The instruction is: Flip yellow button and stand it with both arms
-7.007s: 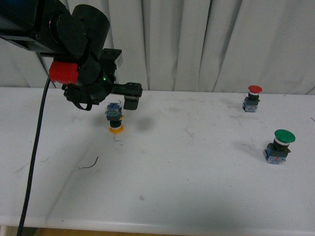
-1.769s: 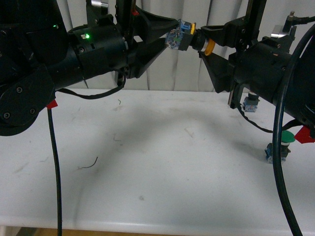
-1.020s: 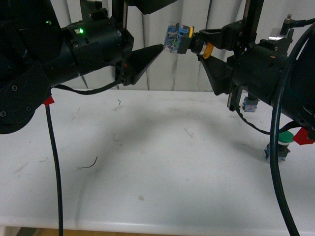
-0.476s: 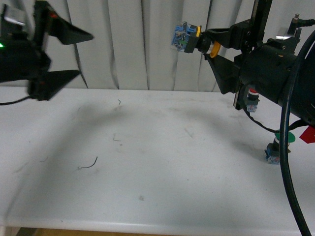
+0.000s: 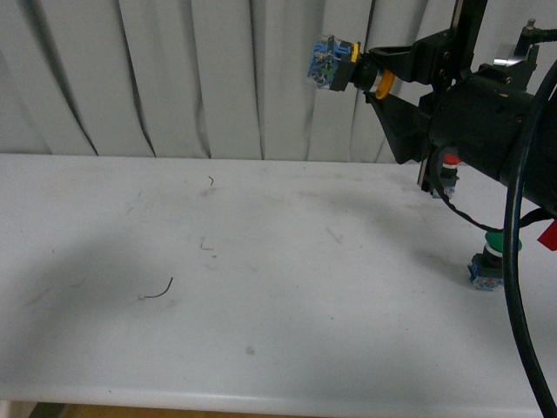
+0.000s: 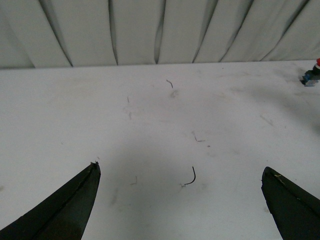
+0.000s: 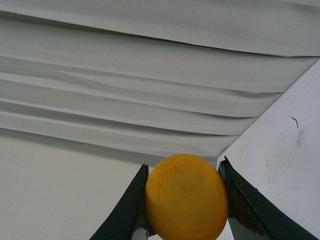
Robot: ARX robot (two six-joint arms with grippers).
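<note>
The yellow button [image 5: 334, 64] hangs in mid-air, above and to the left of the red-capped button [image 5: 449, 162]. It is pinched in the right end effector [image 5: 371, 77], lying roughly on its side with the blue block pointing away from the wrist. In the right wrist view the two slim black fingers [image 7: 131, 210] press on opposite edges of the round cap [image 7: 186, 196], so this end effector is clamped on the button. The cap is a smooth, slightly domed disc of hard yellow-orange plastic. I judge that such a curved, glossy rim gives little bite and could let the piece swivel or slip out. The black neck is narrower. The blue block is squared and flat-sided, with small fittings too fine to make out, and looks the surer place to hold. The whole piece looks light, stiff and not fragile, but its wide cap on a small base probably tips easily when set down. The left end effector [image 6: 180, 167] has its fingers spread wide with nothing between them, high over the counter [image 5: 261, 340] and well apart from the red-capped button. The counter is matte white and scuffed. The green-capped button [image 5: 489, 263] stands on it, nearer the camera than the red-capped button. A pleated pale curtain [image 5: 174, 78] hangs behind.
</note>
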